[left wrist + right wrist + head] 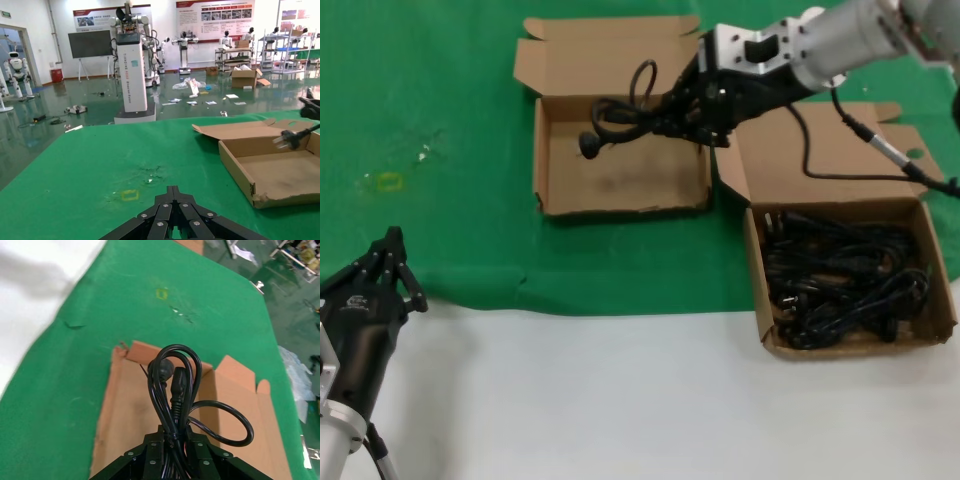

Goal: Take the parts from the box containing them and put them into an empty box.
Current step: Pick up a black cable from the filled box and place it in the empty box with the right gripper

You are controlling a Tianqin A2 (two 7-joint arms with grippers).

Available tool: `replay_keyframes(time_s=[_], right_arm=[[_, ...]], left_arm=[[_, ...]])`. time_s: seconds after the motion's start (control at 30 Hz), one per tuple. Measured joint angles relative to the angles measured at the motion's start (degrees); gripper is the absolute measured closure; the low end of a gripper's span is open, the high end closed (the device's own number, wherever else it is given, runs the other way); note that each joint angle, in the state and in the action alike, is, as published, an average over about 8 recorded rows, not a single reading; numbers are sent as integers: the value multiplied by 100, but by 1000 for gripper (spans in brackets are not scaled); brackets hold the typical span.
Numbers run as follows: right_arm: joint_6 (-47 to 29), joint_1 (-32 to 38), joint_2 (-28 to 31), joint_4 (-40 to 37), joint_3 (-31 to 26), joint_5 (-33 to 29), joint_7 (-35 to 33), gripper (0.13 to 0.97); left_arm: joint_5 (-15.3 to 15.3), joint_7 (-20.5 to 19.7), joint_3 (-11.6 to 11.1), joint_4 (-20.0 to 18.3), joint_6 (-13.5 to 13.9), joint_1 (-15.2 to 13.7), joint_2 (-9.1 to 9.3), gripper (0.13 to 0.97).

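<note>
Right gripper (695,108): upper centre of the head view, reaching in from the upper right. Its fingers are closed on one black cord (625,112), held as a coiled bundle. The cord hangs over the back right part of the empty box (620,190), with a loop rising above the rear wall and the plug (588,146) drooping toward the box's left half. The right wrist view confirms the grip: the cord (172,390) is pinched where its strands meet at the gripper (175,442), its loops and plugs standing out over the brown box floor (120,425). Whether the plug touches the floor cannot be told.

Empty box: upper centre of the head view, on the green mat (430,130), lid folded back toward the top of the frame. Nothing lies on its floor.

Full box (765,170): right side of the head view, just beside the empty box, its lid open toward the upper right. A tangled pile of cords (840,285) fills its tray.

Left gripper (385,270): lower left of the head view, at the edge where the green mat meets the white surface (620,400), well apart from both boxes. Its fingers are drawn together at the tips and hold nothing; the left wrist view shows the same (172,192), with the empty box (270,175) off to the right of that frame.
</note>
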Motion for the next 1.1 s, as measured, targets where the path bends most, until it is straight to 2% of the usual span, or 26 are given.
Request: replay_keyframes(time_s=[0.23,0.4,1.1], right_arm=[[614,-79,-281,-236,58,40,-12,876],[960,-226,-375,-156,-191,266,72,876],[1889,-717,-415,436,-3010,2940,289,876]], left_arm=[[0,0,0,0,0,0,0,953],[0,0,0,0,0,0,0,953],[0,0,0,0,0,0,0,953]])
